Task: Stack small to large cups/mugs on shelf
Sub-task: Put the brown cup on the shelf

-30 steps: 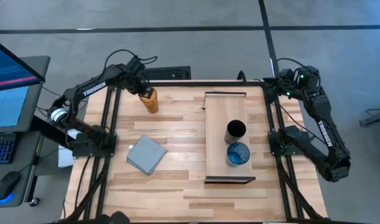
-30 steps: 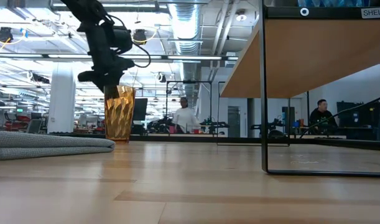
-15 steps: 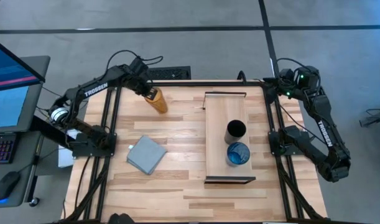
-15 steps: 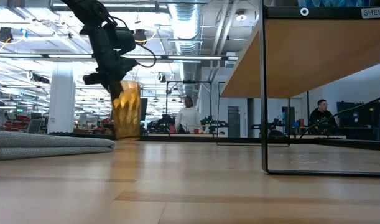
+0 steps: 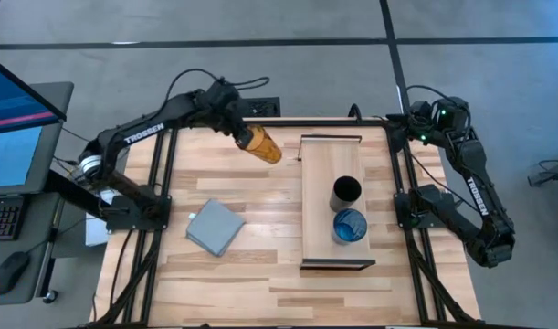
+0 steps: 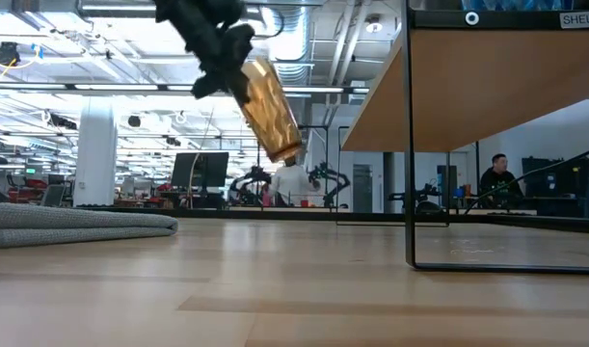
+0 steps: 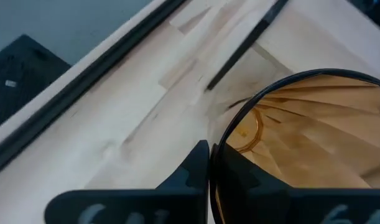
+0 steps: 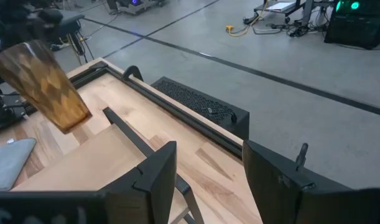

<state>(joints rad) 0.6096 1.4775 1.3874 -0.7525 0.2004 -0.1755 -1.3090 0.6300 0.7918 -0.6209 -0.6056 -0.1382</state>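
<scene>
we see the left gripper (image 5: 239, 129) closed on the rim of the amber tumbler (image 5: 260, 144), one finger (image 7: 190, 171) outside the wall and the other inside the mouth. it holds the tumbler in the air, clear of the table, over the far part of the slatted tabletop (image 5: 260, 274) just left of the shelf's far end. in the low view the amber tumbler (image 6: 270, 109) hangs tilted, its base lower and swung toward the shelf, well above the wood. in the left wrist view we look into the open mouth of the tumbler (image 7: 301, 143), with its faceted wall glowing orange.

the shelf (image 5: 320, 183) lies lengthwise on the right half of the table, a light wooden board with dark metal brackets at both ends. on it stand the black cup (image 5: 345, 193) and, just nearer the front, the translucent blue cup (image 5: 350, 225), close together but whether they touch we cannot tell.

a grey-blue folded cloth (image 5: 214, 226) lies on the tabletop's left part, well apart from the shelf.

the right gripper (image 8: 205, 168) waits beyond the table's far right corner, fingers half open and holding nothing; its view looks over the shelf's far bracket (image 8: 134, 134) toward the tumbler (image 8: 50, 87).

in the low view a person (image 6: 496, 178) sits in the room behind the table.
</scene>
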